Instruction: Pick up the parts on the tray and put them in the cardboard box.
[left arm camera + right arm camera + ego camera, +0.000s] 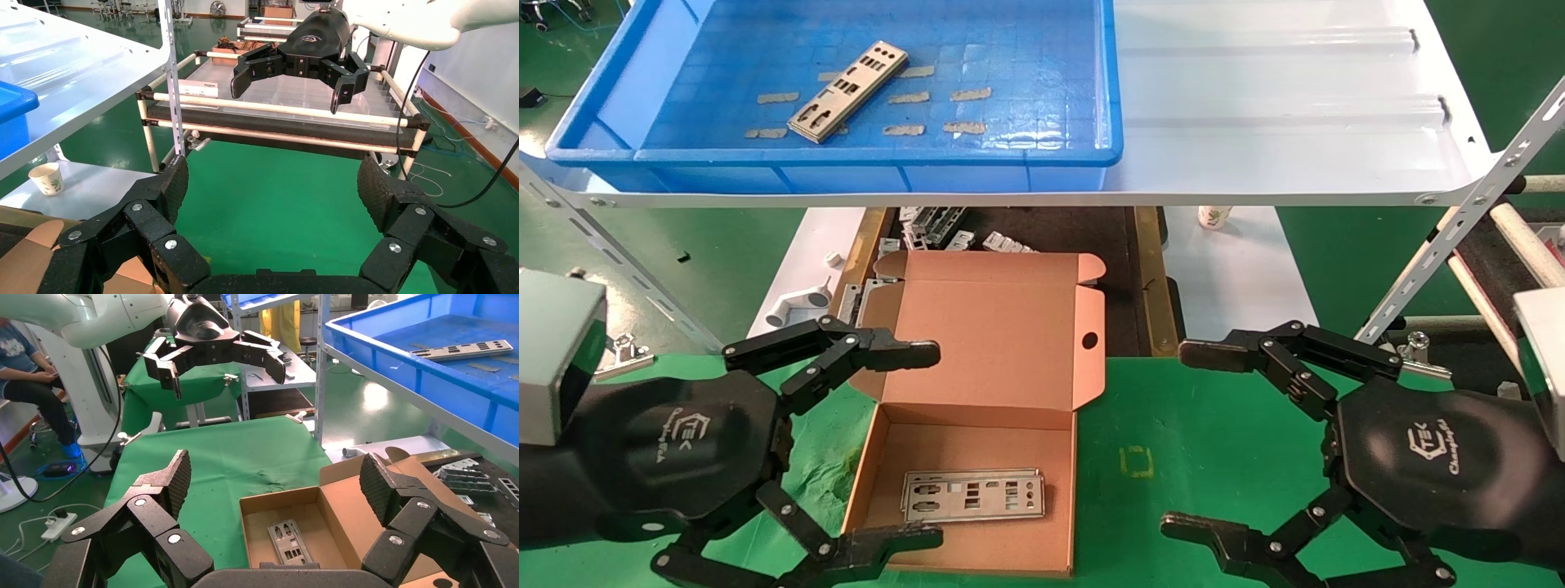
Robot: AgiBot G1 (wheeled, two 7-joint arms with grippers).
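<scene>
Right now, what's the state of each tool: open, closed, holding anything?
Left tool: open, holding nothing, over the left side of the cardboard box.
Right tool: open, holding nothing, over the green cloth.

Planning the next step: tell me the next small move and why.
Probably raise the left pincer toward the blue tray. One metal plate lies on its floor, another plate already sits in the open cardboard box, and both the left and right pincer are open, empty, low over the green table.
</scene>
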